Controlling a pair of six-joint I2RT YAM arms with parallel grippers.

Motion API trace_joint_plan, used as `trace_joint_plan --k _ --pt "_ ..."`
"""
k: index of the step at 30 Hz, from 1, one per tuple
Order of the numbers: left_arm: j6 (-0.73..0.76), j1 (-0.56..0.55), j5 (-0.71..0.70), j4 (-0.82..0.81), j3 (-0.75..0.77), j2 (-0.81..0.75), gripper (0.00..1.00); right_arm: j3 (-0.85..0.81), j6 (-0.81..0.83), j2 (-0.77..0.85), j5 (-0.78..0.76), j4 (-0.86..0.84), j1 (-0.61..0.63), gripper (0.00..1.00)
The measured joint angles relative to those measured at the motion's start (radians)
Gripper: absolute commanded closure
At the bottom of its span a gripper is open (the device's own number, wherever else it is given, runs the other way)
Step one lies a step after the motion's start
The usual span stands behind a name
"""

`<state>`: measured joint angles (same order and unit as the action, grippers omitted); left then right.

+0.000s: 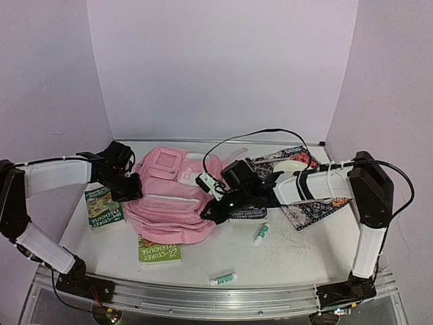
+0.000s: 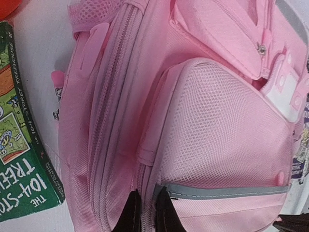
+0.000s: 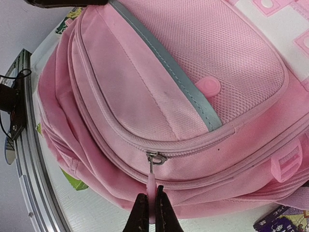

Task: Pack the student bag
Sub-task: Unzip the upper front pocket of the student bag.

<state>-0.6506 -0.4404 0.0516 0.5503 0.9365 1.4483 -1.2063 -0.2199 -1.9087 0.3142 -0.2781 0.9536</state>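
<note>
The student bag (image 1: 172,200) is a big pink backpack lying flat in the middle of the table. My left gripper (image 1: 132,186) sits at its left edge. In the left wrist view this gripper (image 2: 148,205) is shut, pinching a fold of the bag (image 2: 217,121) along a zip seam beside the grey-trimmed mesh pocket. At the bag's right side, my right gripper (image 1: 211,211) is shut too. The right wrist view shows it (image 3: 153,212) clamped on the pink zip pull (image 3: 153,186) hanging from a metal slider (image 3: 155,157) on the bag (image 3: 169,87).
A green Treehouse book (image 1: 105,206) lies left of the bag, also visible as the book (image 2: 19,159) in the left wrist view. A second green book (image 1: 159,249) pokes out under the bag's front. Another book (image 1: 247,214) and a patterned cloth (image 1: 308,203) lie right; two small tubes (image 1: 261,232) (image 1: 223,278) lie in front.
</note>
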Motion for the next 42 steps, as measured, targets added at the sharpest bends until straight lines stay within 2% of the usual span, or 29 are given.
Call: trace_joint_plan --k 6,17,27,42 --pt "-0.152 -0.001 -0.016 -0.033 -0.052 -0.160 1.00 -0.083 -0.041 0.003 -0.075 0.092 0.031 1.00" --pt "-0.309 0.002 -0.049 -0.107 -0.144 -0.262 1.00 -0.195 -0.078 0.003 -0.133 0.169 0.055 1.00" --pt "-0.346 -0.008 -0.071 -0.153 -0.146 -0.232 1.00 -0.201 -0.076 0.003 -0.157 0.177 0.062 1.00" --pt "-0.439 -0.108 -0.181 -0.254 -0.146 -0.203 1.00 -0.286 -0.159 -0.068 -0.206 0.275 0.062 1.00"
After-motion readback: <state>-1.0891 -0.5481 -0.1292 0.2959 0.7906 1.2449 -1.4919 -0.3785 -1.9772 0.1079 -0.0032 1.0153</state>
